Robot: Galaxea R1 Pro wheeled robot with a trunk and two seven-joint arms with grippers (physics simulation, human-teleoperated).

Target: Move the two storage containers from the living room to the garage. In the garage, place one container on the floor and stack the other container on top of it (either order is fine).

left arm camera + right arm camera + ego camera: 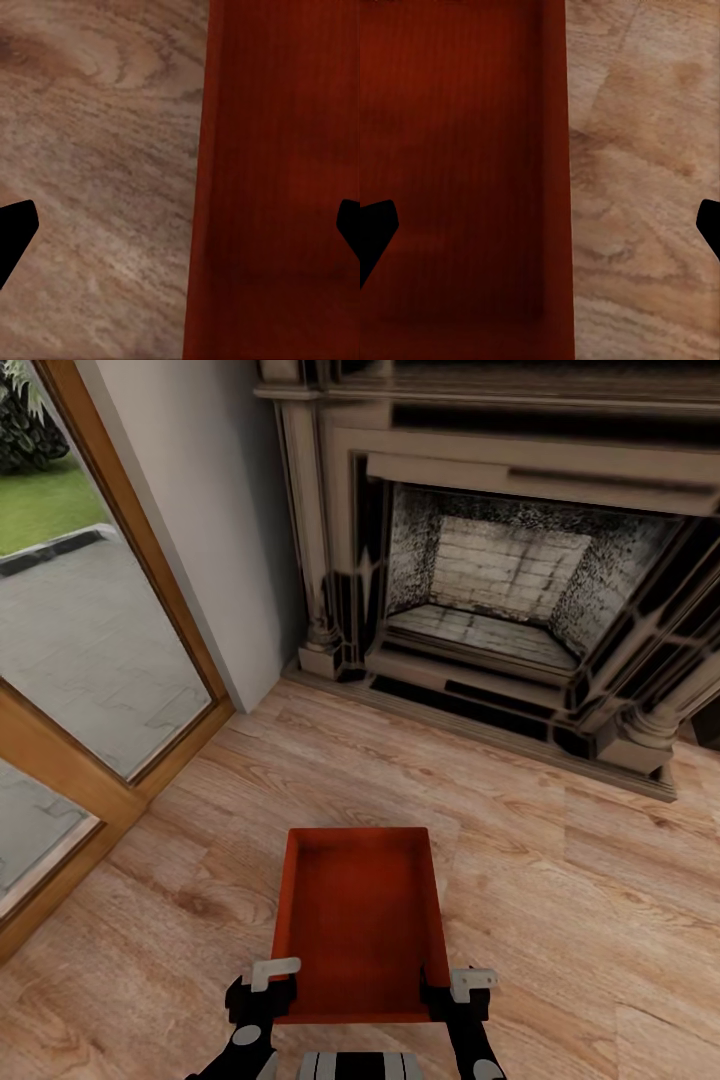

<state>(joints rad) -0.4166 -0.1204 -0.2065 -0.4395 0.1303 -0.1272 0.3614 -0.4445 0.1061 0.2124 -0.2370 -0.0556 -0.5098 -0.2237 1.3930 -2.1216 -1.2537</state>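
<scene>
One red-orange storage container (355, 920) sits upright and empty on the light wood plank floor (570, 880) of the living room, just in front of me. My left gripper (262, 988) is at its near left corner and my right gripper (458, 992) at its near right corner. In the left wrist view the left gripper (182, 232) is open, its dark fingertips wide apart on either side of the container's side wall (201, 150). The right gripper (542, 232) is open in the same way astride the opposite wall (556, 150). Neither is closed on the wall.
A dark ornate fireplace (500, 580) stands ahead and to the right, its hearth step reaching onto the floor. A wood-framed glass door (90, 650) runs along the left, with a grey wall section (215, 530) between them. Open plank floor lies around the container.
</scene>
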